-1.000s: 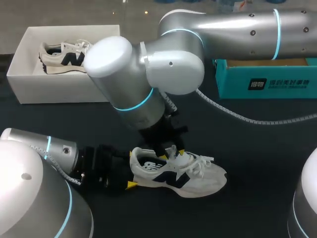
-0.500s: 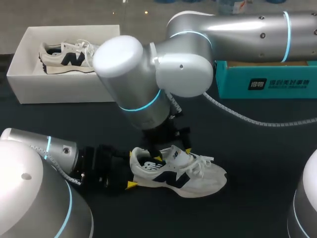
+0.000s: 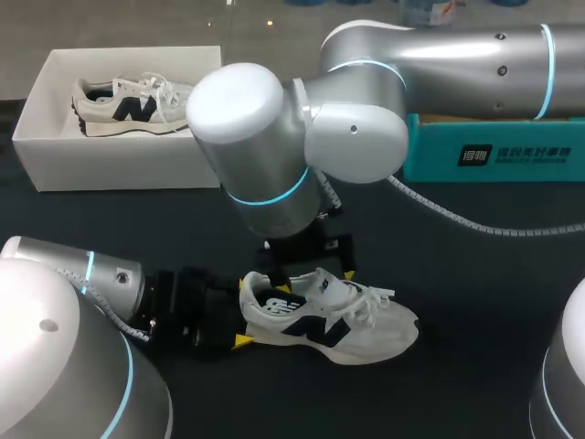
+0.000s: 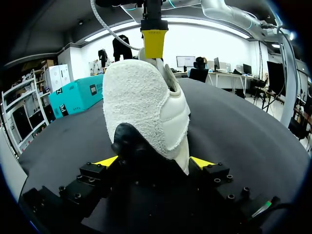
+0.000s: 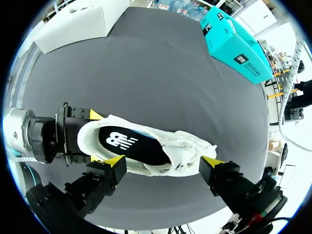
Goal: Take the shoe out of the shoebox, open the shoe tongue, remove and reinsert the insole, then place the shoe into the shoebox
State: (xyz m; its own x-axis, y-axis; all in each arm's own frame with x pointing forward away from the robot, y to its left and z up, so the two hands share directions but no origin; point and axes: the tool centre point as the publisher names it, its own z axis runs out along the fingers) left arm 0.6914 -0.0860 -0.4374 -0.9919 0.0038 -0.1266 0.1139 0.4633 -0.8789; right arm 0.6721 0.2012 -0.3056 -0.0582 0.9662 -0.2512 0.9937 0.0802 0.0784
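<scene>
Lying upright on the black table [image 3: 475, 274]: one white shoe [image 3: 352, 325], heel clamped from both sides by the left gripper [image 4: 155, 162]. Right gripper [image 5: 163, 165] hangs just over the shoe's opening, fingers spread wide. A second shoe [image 3: 119, 105] sits in the white shoebox [image 3: 119, 155], well apart. Boxes counted: two, the shoebox and one teal box [image 3: 494, 155].

Teal box [image 3: 494, 157] (at right edge), black table [image 3: 475, 293]

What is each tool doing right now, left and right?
Left tool: closed on the shoe at its heel.
Right tool: open above the shoe, holding nothing.
</scene>
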